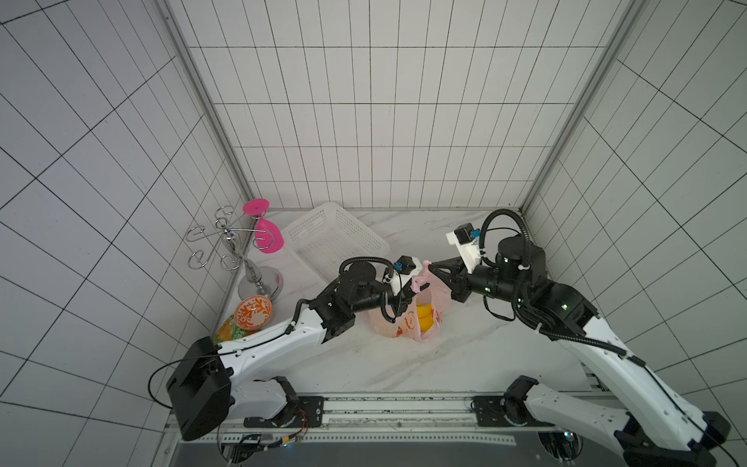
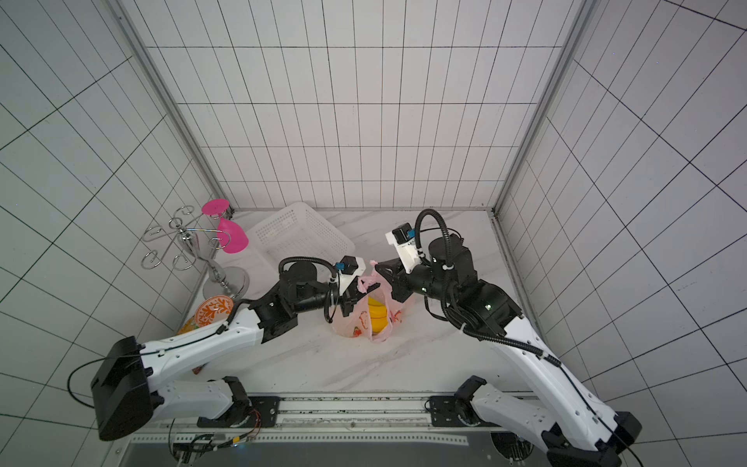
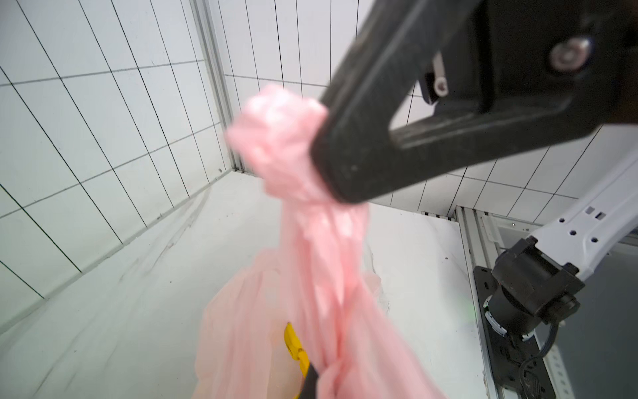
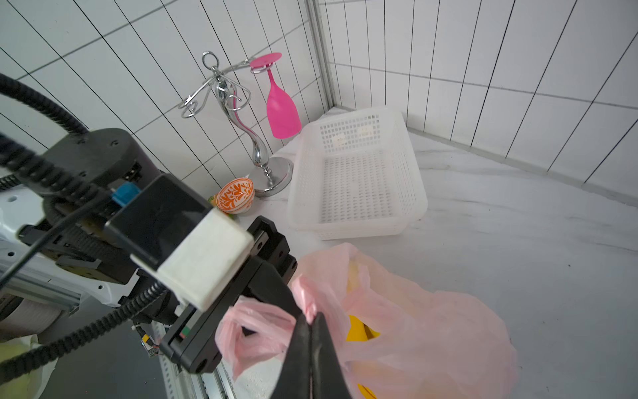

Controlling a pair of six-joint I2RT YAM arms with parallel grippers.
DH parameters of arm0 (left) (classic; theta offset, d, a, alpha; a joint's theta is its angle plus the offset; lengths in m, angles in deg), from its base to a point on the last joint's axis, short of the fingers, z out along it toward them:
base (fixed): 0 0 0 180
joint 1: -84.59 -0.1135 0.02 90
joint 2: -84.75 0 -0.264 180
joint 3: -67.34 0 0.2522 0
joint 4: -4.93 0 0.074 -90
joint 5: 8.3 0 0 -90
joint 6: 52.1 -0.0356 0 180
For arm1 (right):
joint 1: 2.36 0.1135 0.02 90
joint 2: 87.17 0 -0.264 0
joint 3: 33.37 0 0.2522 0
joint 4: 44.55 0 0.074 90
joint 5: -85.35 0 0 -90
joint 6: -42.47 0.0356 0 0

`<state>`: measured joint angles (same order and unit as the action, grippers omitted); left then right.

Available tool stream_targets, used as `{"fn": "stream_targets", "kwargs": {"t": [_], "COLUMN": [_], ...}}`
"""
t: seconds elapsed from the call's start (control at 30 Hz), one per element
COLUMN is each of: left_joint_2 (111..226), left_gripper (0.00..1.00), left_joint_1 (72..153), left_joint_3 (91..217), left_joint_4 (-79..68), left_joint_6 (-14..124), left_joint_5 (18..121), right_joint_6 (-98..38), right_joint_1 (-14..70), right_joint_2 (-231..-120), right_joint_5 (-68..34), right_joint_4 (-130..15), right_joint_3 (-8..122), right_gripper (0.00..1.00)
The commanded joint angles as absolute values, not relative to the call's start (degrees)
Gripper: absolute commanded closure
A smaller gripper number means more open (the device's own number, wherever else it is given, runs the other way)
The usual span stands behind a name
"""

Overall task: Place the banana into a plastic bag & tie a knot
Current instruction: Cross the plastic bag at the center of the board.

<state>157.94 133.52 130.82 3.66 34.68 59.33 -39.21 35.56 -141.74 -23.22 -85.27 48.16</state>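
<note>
The pale-pink plastic bag (image 1: 406,325) stands on the marble table between both arms, with the yellow banana (image 1: 423,317) showing through its open side. My left gripper (image 1: 422,288) is shut, with pink plastic looped around its fingers, just above the bag. My right gripper (image 4: 312,319) is shut on a handle's end (image 4: 305,297), slightly farther back and close to the left one. In the left wrist view the right fingers (image 3: 345,155) pinch a bunched pink wad (image 3: 276,131); whether that is a knot I cannot tell. The handles run twisted down to the bag (image 3: 248,328).
A white perforated basket (image 1: 335,238) lies behind the bag. At the left wall stand a chrome glass rack (image 1: 226,250) holding a pink wine glass (image 1: 269,238), an orange patterned bowl (image 1: 253,313) and a green-orange snack packet (image 1: 228,331).
</note>
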Motion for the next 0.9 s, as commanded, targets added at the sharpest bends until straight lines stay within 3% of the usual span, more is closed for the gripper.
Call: {"fn": "stream_targets", "kwargs": {"t": [0.0,0.33,0.87], "left_joint_2": [158.1,159.0,159.5], "left_gripper": [1.00,1.00,1.00], "left_joint_1": [132.1,131.2,130.5], "left_joint_3": [130.9,132.7,134.6], "left_joint_4": [1.7,2.9,0.5], "left_joint_6": [37.6,40.7,39.3], "left_joint_5": [59.8,61.8,65.4], "right_joint_6": [-40.6,-38.5,-34.8], "right_joint_1": [35.6,36.7,42.8], "right_joint_2": [-138.0,-133.3,-134.8], "right_joint_5": [-21.7,-20.0,-14.1], "right_joint_4": [-79.2,-74.1,-69.6], "right_joint_3": [42.6,32.8,19.9], "right_gripper": [1.00,1.00,1.00]}}
